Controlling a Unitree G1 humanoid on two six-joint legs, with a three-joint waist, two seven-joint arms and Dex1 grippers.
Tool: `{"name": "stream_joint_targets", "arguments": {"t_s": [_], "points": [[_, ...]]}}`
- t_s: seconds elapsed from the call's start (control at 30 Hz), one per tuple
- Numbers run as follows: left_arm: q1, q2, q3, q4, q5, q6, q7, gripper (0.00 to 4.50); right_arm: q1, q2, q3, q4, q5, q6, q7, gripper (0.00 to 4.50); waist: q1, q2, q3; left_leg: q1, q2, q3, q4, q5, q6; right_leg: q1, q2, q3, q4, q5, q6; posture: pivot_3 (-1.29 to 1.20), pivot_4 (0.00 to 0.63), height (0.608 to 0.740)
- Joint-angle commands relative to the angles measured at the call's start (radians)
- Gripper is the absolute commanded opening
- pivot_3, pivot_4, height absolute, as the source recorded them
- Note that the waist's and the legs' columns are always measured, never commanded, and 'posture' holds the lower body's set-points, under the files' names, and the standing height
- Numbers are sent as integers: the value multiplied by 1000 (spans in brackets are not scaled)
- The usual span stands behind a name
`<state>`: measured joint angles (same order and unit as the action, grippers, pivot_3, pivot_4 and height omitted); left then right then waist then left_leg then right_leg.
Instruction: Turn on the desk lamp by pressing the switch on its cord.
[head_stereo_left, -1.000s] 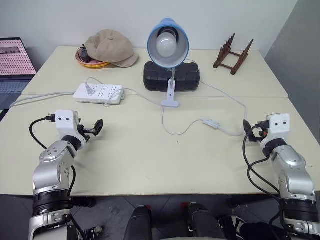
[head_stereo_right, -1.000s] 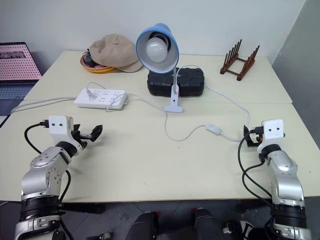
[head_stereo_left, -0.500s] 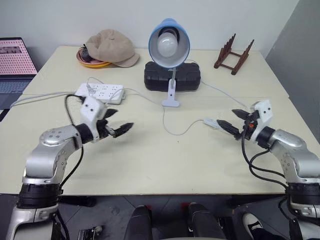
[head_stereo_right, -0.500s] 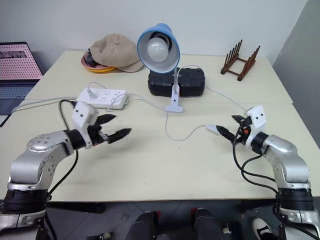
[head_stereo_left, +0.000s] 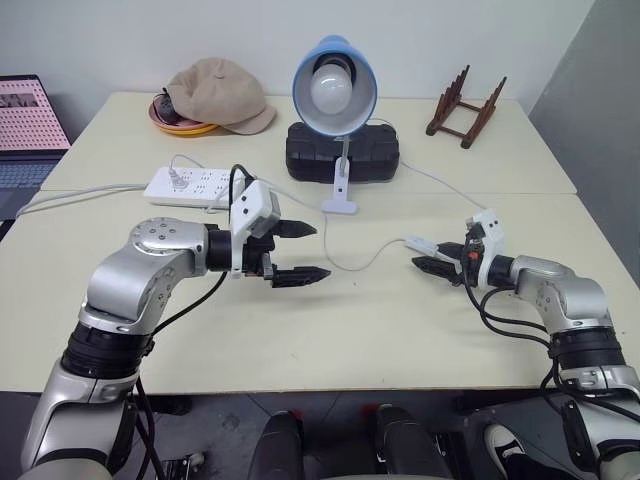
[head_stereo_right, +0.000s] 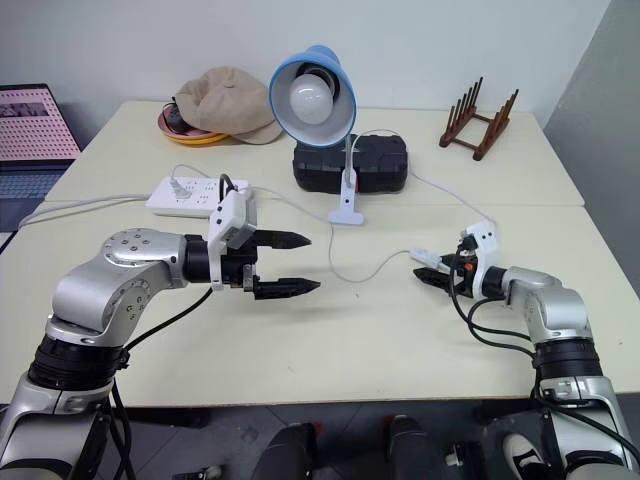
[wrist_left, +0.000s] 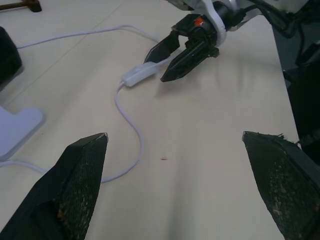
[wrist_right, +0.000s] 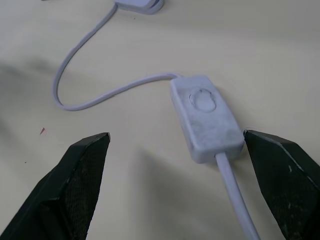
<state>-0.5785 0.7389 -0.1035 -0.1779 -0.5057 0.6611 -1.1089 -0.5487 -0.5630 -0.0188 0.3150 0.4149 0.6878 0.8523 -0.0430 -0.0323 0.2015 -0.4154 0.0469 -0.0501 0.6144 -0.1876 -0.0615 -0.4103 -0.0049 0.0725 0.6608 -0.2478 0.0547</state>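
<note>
So far the desk lamp (head_stereo_left: 335, 85) looks unlit: its globe bulb shows no glow, so the press that the task calls for is judged not yet done. The switch (wrist_right: 207, 116) lies flat on the tabletop (head_stereo_left: 330, 330), in line on the thin white cord (head_stereo_left: 370, 262), to the right of the lamp's clip base and nearer the robot. The right gripper (head_stereo_left: 432, 257) is at the switch with its fingers spread wide and empty; in the right wrist view one finger sits just beside the switch's near end, and the oval button faces up, uncovered. The left gripper (head_stereo_left: 295, 250) hangs above bare tabletop near the cord's loop, also wide open and holding nothing. What is left, by this reading, is to steady the switch and push its button.

The tabletop is pale cream, two tables pushed together. Behind the lamp are a black case (head_stereo_left: 342, 152), a beige cap (head_stereo_left: 220, 95) on an orange dish, and a wooden rack (head_stereo_left: 463, 105); a white power strip lies to the lamp's left. A laptop (head_stereo_left: 30, 125) stands at the left, against a plain white wall.
</note>
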Motion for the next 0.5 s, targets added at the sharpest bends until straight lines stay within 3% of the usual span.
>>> {"name": "stream_joint_targets", "arguments": {"t_s": [0.03,0.23,0.37,0.5], "points": [[-20,3,4,-13,-2,-15,-21,4500,-43,5,-11,40,0,1,24,4478,-3,0,0,0,0,0,0,0,0,0,0,0,0,0,0,0,150,740],[-14,-1,7,-22,0,-13,-22,4500,-81,34,-32,84,23,19,29,4478,-12,0,0,0,0,0,1,0,0,0,0,0,1,0,0,0,150,740],[-10,-4,10,-32,-5,-7,-16,4500,-91,39,-33,107,12,10,28,3882,-14,0,0,0,0,0,1,0,0,0,0,0,1,0,0,0,150,740],[-5,-6,16,-47,-16,7,-7,4500,-107,49,-46,136,13,4,24,2993,-14,0,0,0,0,0,0,0,0,0,0,0,1,0,0,0,150,740]]}}
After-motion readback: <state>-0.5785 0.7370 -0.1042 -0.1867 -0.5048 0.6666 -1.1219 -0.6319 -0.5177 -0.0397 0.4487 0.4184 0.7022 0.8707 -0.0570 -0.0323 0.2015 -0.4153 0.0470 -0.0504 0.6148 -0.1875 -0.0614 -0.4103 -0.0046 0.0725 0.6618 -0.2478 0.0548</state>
